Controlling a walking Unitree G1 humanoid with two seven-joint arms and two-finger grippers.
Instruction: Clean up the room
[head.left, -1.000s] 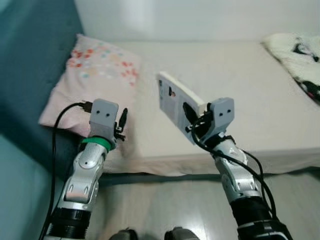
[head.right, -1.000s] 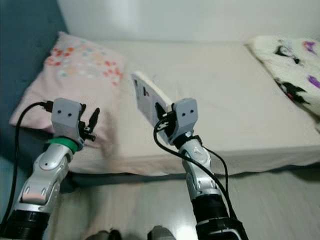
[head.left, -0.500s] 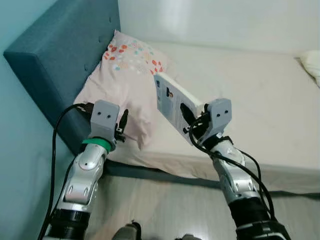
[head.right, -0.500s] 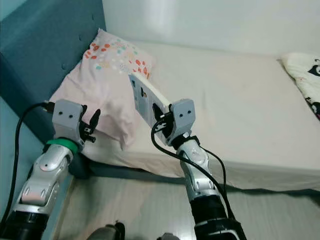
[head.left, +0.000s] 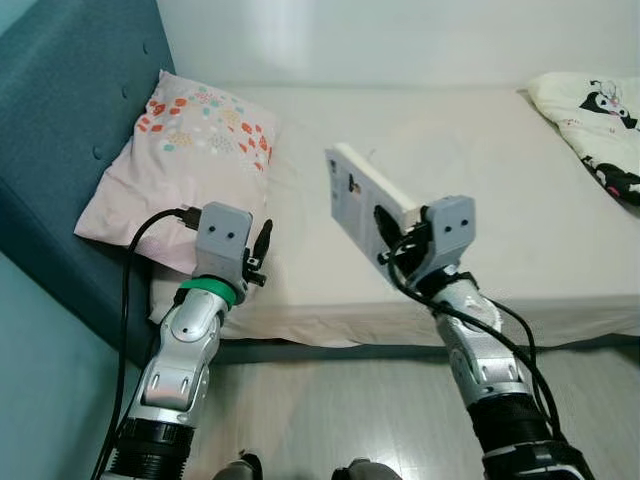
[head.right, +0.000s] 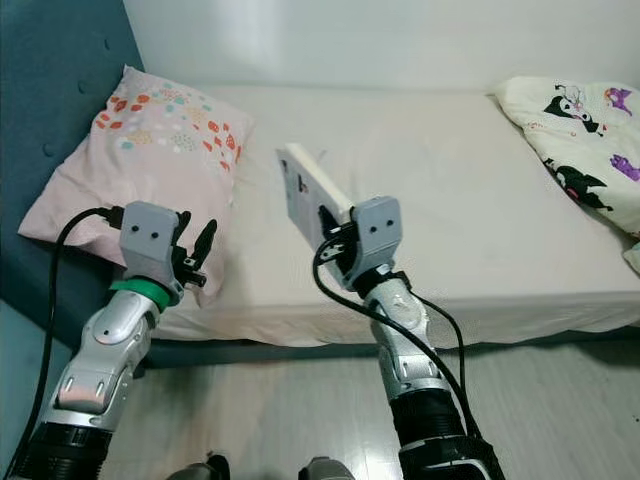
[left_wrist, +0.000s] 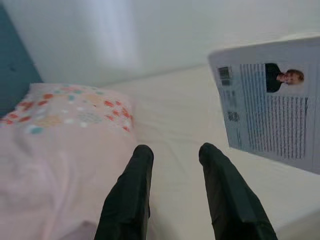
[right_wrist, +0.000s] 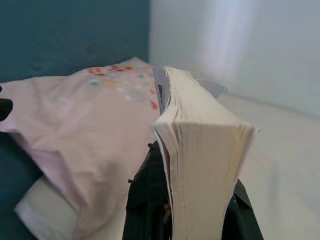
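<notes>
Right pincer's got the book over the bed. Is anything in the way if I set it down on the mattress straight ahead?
Nothing visible. The right pincer holds the book above bare mattress. The pillow lies off to the left, the patterned blanket at the far right, and the left pincer is clear, empty.

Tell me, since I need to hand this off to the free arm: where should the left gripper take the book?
Grip the book at its free far end, beyond where the right gripper clamps its near part. It stands tilted over the bed, printed cover facing the left gripper, so come from that side, open fingers straddling cover and back.
</notes>
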